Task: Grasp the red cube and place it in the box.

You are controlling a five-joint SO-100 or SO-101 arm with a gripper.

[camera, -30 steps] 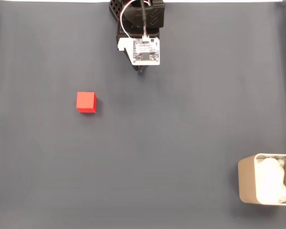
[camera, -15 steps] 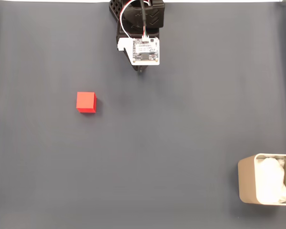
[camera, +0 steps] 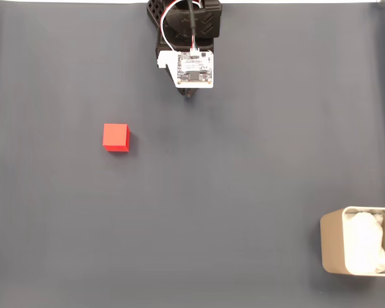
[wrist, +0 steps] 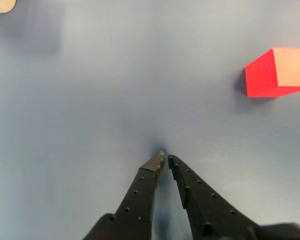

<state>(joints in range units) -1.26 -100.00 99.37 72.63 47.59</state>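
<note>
In the fixed view, the red cube (camera: 116,137) — small, plain-faced, sharp-edged — is seen resting on the dark grey mat (camera: 244,179), left of centre. The box (camera: 358,249), beige with rounded corners and a white soft lining, is set at the lower right edge, well apart from the cube. The arm (camera: 187,38) is folded at the top edge.

In the wrist view, the gripper (wrist: 164,159) is held low over the mat, its black perforated fingers (wrist: 146,182) brought together — seemingly touching at the tips. The cube (wrist: 277,72) is seen at the upper right.
</note>
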